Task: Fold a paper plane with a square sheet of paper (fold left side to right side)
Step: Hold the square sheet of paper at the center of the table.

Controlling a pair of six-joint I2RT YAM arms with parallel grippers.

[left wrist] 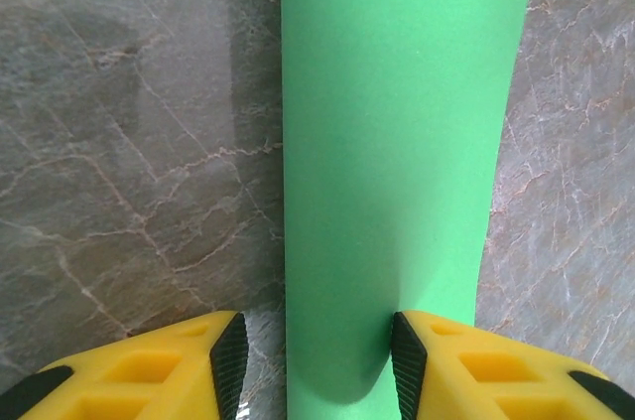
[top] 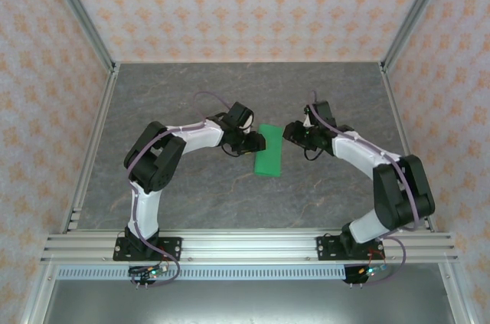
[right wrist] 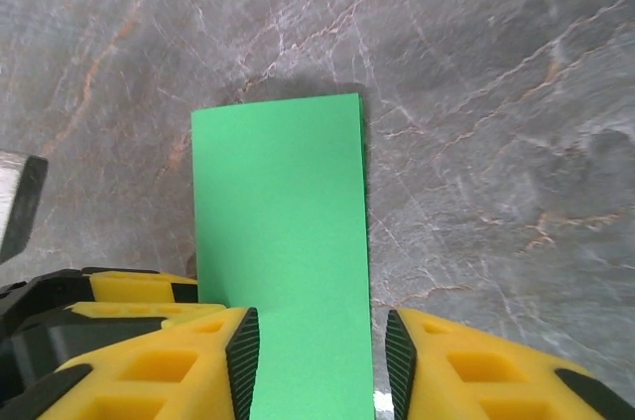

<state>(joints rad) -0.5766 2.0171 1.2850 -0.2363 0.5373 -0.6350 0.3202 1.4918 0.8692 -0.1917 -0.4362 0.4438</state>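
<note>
1. At the left of the grey marbled table (top: 191, 102), the left arm bends from its base toward the centre.
2. The left gripper (top: 247, 142) stands at the left long edge of the sheet. In the left wrist view its jaws are parted. One black pad (left wrist: 230, 360) sits over bare table just beside the paper, and the other pad (left wrist: 407, 360) sits over the green surface. The tool is open and not clamped on the paper. Whether the pads touch the paper cannot be told.
3. The square sheet of paper (top: 269, 150) lies at the table's centre, between the two grippers. It shows as a narrow bright green rectangle. Its long sides run away from the arm bases at a slight tilt. The surface is plain and unmarked.
4. The right gripper (top: 295, 137) stands at the right long edge of the sheet. In the right wrist view its jaws are parted, and the green strip runs through the gap between the pads (right wrist: 244, 355). The tool is open. A yellow finger of the left gripper appears just beside the strip's far edge.
5. At the right of the table, the right arm bends from its base toward the centre.
</note>
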